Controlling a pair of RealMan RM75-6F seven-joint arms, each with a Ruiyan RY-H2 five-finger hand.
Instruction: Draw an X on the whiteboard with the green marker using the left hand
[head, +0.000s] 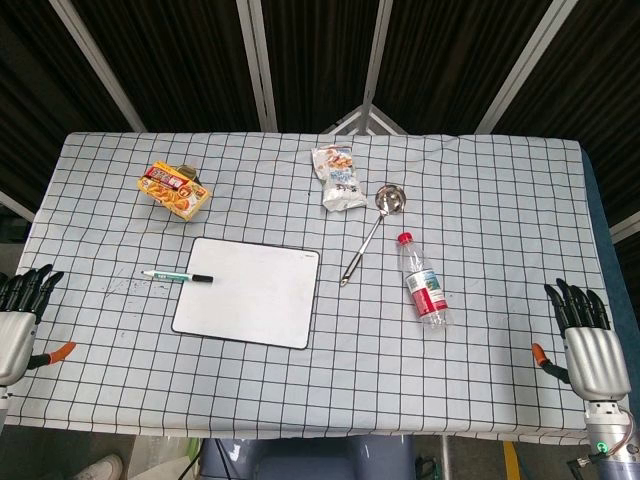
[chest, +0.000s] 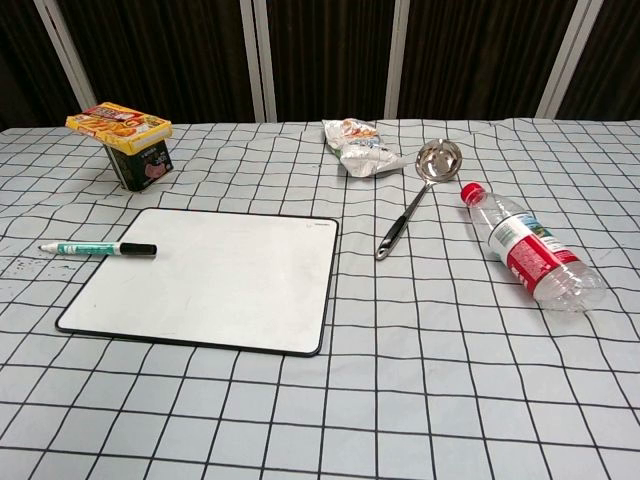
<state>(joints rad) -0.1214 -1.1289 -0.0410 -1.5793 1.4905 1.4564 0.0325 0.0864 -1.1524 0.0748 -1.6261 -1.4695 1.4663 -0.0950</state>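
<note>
The left hand (head: 18, 318) is cut off by the frame edge at the near left of the worktop (head: 480, 200), and the chest view shows neither hand; its dark fingers are spread and hold nothing. The right hand (head: 585, 335) hovers above the near right edge, fingers likewise apart and empty. Well away from both, the green marker (head: 175, 276) lies flat with its black cap end on the left rim of the whiteboard (head: 250, 295), which looks blank. Beyond are a yellow food box (head: 175, 189), a snack bag (head: 338, 177), a metal ladle (head: 372, 228) and a plastic bottle (head: 424, 283) lying on its side. A checked cloth covers the worktop; dark panels with pale rails stand behind.
</note>
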